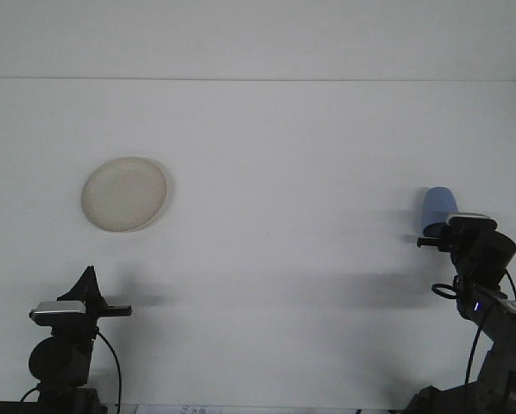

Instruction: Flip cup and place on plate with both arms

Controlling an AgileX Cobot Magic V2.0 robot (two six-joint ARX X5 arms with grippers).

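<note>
Cup (437,207) at right gripper (443,231)

Table (267,259): broad bare surface from centre to far edge. Plate (124,193) lies flat and low toward the left edge, open table on all its sides. Blue cup (437,210) lies on its side near the right edge, its near side crowded by the right gripper (455,240). Left gripper (90,297) occupies the near-left corner, well apart from the plate.
</note>
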